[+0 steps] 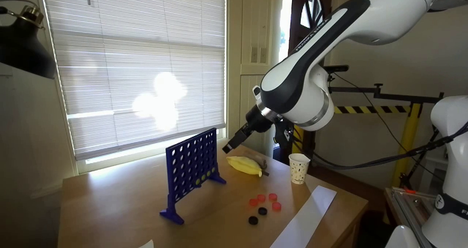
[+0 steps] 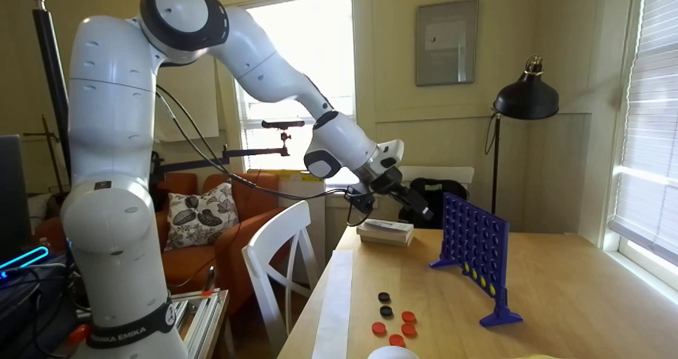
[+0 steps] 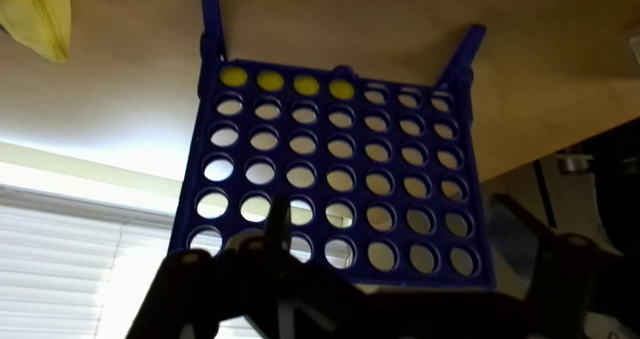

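My gripper (image 1: pixel 227 148) hangs in the air above the table, near the top of a dark blue upright grid board (image 1: pixel 172 178). In the wrist view the gripper (image 3: pixel 392 211) has its fingers wide apart, with nothing held between them. Beyond them the board (image 3: pixel 325 161) appears feet-up, and its lowest row holds several yellow discs (image 3: pixel 306 85) side by side. Several red discs (image 2: pixel 408 330) and two black discs (image 2: pixel 386 312) lie loose on the table. A yellow banana-shaped item (image 1: pixel 244 165) rests behind the board, below the gripper in an exterior view.
A speckled paper cup (image 1: pixel 298 169) stands by the table edge, beside a long white strip (image 2: pixel 333 301). Books (image 2: pixel 385 233) sit at the table's far end in an exterior view. A white chair (image 2: pixel 275 237) adjoins the table; a black lamp (image 2: pixel 526 99) rises beyond it.
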### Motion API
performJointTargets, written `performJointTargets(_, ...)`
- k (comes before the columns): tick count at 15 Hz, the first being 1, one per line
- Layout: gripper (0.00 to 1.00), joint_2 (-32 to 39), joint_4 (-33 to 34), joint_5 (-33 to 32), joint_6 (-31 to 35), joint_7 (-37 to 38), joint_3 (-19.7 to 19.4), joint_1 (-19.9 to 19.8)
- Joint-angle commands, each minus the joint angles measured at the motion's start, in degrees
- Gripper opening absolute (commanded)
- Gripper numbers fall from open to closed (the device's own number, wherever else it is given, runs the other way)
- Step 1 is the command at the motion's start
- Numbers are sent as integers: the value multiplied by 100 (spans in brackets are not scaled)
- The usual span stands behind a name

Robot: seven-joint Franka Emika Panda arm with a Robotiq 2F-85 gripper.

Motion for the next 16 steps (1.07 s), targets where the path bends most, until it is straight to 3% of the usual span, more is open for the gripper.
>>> performJointTargets(1, 100, -193, -405, 415, -461, -487, -408, 340)
performJointTargets(9, 100, -316, -916, -66, -956, -64, -1325, 1077)
performJointTargets(16, 100, -241, -1282, -1138, -1497, 609, -2907, 2145)
